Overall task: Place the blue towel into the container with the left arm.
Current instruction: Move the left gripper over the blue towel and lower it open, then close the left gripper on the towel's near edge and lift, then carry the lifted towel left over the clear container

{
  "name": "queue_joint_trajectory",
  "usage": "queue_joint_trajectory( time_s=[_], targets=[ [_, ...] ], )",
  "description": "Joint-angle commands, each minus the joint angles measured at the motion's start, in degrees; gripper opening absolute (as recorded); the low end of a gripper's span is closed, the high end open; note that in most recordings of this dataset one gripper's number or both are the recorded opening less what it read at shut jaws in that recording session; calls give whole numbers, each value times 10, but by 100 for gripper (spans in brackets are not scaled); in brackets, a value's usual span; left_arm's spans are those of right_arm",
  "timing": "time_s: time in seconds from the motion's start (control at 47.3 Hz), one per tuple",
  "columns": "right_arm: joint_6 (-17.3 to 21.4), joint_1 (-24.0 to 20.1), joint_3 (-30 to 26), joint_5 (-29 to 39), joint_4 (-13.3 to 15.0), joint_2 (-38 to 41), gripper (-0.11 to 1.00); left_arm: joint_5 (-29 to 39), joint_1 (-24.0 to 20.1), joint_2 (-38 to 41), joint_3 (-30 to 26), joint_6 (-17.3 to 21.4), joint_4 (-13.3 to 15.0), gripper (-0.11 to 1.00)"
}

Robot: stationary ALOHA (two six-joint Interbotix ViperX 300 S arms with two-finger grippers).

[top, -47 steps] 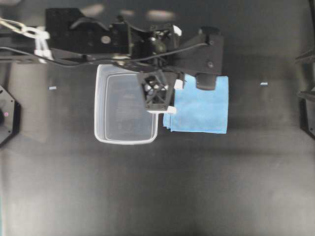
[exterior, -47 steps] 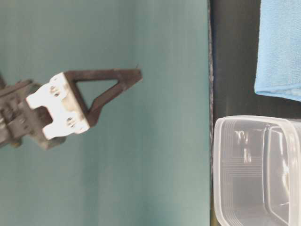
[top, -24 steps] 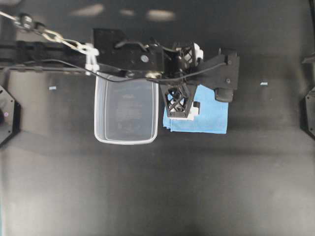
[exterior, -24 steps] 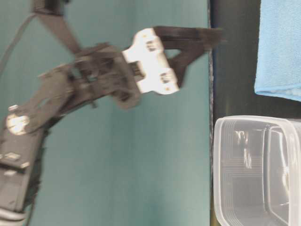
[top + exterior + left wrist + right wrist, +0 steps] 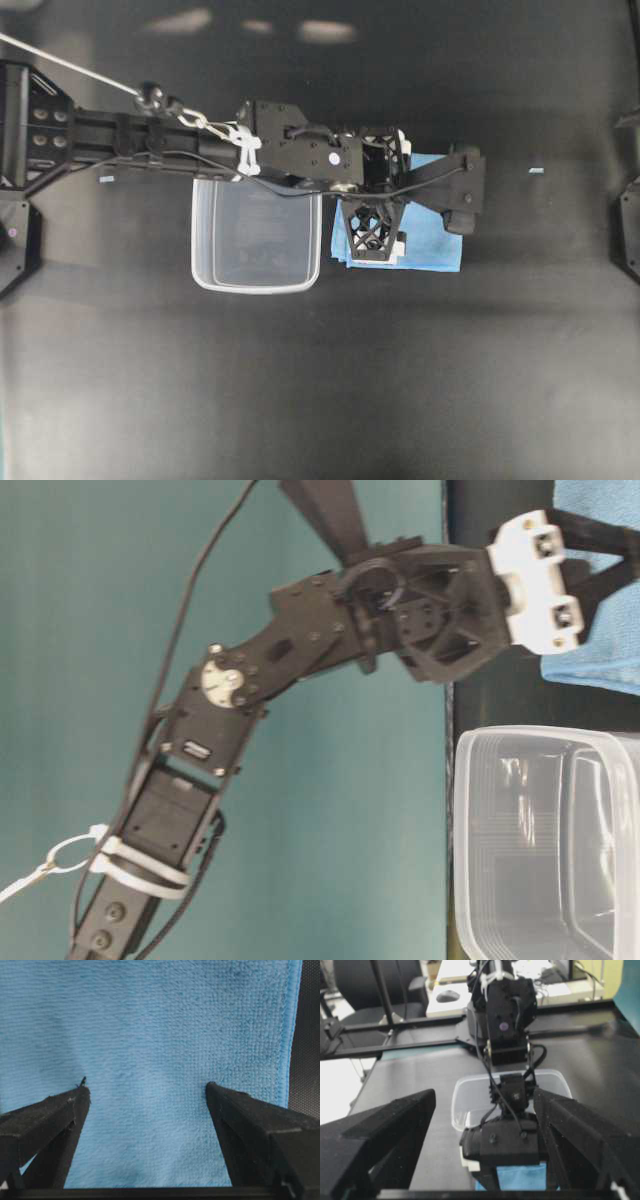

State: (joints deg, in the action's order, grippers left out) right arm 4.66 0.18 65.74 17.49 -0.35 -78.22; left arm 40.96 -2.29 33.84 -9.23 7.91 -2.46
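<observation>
With the left gripper (image 5: 145,1090) spread wide over the blue towel (image 5: 432,232), only its top fold might be pinched.

On the desk (image 5: 320,380), the tub (image 5: 257,238) lies left of the towel (image 5: 435,240), just beside it. The left gripper (image 5: 385,195) hangs over the towel's left part, its arm (image 5: 150,140) reaching in from the left past the tub's far rim.

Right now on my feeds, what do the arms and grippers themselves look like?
The left arm is black and jointed, with white cable ties, a thin silver cable and black wiring. The left gripper has black lattice fingers with white mounts at their base. Of the right gripper, only black wedge-shaped fingers show.
</observation>
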Motion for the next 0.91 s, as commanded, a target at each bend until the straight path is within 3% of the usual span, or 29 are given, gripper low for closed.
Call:
queue_joint_trajectory(
  time_s=[0.0, 0.169, 0.465, 0.655, 0.887],
  targets=[
    [0, 1, -10, -2, -2, 4, 76, -4, 0, -1, -6, 0, -2, 90],
    [1, 3, -8, -3, -2, 4, 76, -4, -6, 1, -3, -4, -2, 80],
    [3, 5, -11, -3, -2, 0, 76, 9, 0, -7, -20, -4, -2, 6],
    [3, 5, -11, 3, -2, -1, 76, 58, 2, -41, -54, -4, -2, 5],
    [13, 5, -11, 5, -2, -3, 76, 172, 0, -160, -80, -18, -2, 5]
  ],
)
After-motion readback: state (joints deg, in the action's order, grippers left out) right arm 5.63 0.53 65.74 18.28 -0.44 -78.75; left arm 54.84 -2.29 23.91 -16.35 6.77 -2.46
